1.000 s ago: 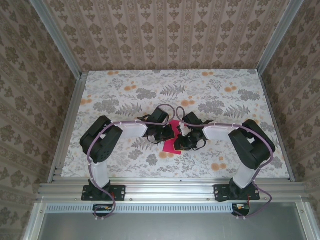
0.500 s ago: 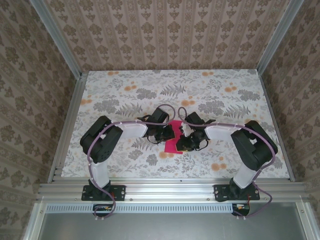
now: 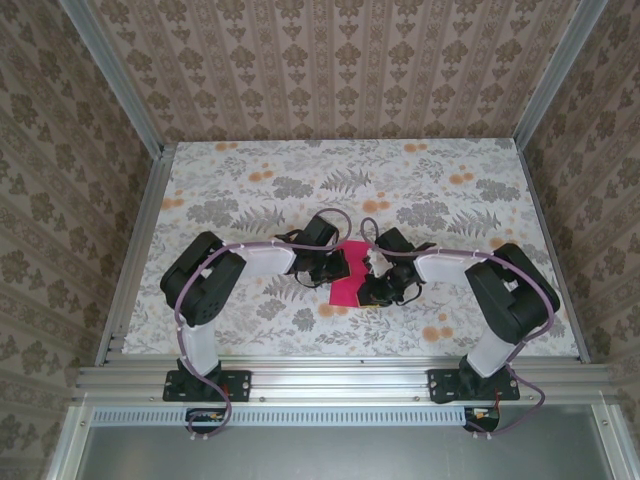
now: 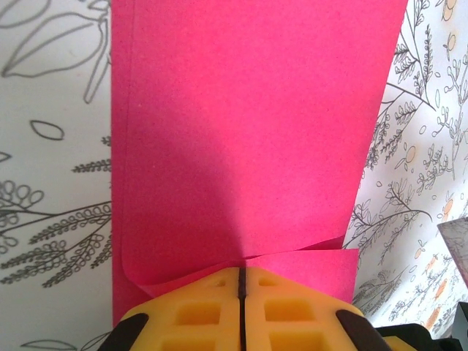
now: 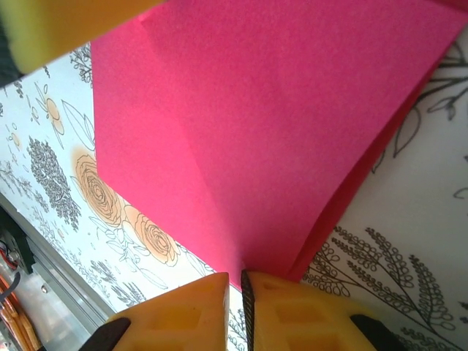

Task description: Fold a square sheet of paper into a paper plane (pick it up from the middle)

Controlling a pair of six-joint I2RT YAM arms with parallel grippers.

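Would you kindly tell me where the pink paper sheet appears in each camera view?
Top external: pink paper sheet at the table's centre, between both wrists.
Left wrist: middle, reaching from the left claw to the top edge.
Right wrist: upper middle, spreading from the right claw.
Shared landmark: the floral tablecloth beneath it.

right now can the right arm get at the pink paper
Yes, apparently: the right gripper is part open around an edge of the pink paper, and the left gripper, pinching the opposite side, leaves it room.
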